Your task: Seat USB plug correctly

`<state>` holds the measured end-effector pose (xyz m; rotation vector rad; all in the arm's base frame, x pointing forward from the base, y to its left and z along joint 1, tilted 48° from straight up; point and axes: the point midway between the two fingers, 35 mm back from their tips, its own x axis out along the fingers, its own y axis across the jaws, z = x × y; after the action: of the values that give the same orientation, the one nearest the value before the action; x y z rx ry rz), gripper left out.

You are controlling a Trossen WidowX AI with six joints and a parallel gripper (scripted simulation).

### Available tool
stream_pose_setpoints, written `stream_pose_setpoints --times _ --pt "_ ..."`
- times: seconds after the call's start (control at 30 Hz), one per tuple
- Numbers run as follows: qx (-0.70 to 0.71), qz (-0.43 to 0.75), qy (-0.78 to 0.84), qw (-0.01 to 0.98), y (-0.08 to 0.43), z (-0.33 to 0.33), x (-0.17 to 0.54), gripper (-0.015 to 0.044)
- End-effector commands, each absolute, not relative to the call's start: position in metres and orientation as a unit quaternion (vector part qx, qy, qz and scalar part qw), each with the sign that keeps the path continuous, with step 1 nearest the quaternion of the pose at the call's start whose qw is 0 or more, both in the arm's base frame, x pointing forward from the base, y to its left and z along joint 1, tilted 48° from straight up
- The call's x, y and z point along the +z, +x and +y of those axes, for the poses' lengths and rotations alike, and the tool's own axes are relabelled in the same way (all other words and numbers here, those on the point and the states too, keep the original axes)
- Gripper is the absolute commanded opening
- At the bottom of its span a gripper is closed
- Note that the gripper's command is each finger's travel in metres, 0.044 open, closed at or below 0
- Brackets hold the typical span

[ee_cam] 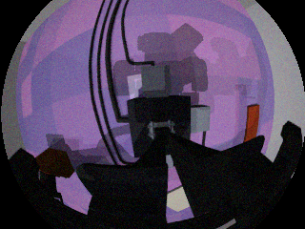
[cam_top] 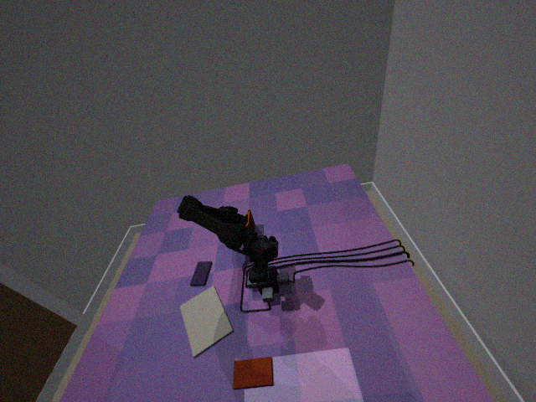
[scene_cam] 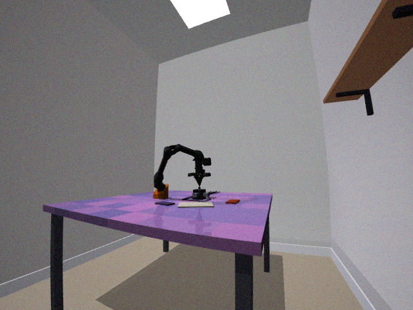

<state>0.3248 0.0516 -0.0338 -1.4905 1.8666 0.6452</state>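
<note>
The dark power cube (cam_top: 272,286) (scene_cam: 199,193) (ee_cam: 157,109) stands on the table, with grey plugs on its sides; one grey plug (cam_top: 267,294) shows at its near side in the top view, and another (ee_cam: 200,118) at the cube's far side in the wrist view. My gripper (scene_cam: 199,186) (ee_cam: 165,137) points straight down over the cube's top and is shut on the USB plug. The fingers hide most of that plug. Pale grey edges show at the fingertips in the wrist view. How deep the plug sits, and which way round, cannot be told.
Black cables (cam_top: 346,249) (ee_cam: 98,81) run from the cube across the table, and one loops around its near side. A dark slab (cam_top: 201,273) (scene_cam: 164,203), a cream slab (cam_top: 206,321) (scene_cam: 195,204) and an orange-red block (cam_top: 253,372) (scene_cam: 232,201) (ee_cam: 252,123) lie nearby.
</note>
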Motion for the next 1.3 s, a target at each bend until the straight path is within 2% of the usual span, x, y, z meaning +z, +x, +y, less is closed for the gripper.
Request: stream_pose_setpoints --times 0.0,1.27 --pt "0.247 0.712 -0.571 0.326 0.3251 0.0507 -0.0341 0.0000" --pt "0.246 0.712 -0.571 0.326 0.3245 0.0474 -0.0372 0.0000"
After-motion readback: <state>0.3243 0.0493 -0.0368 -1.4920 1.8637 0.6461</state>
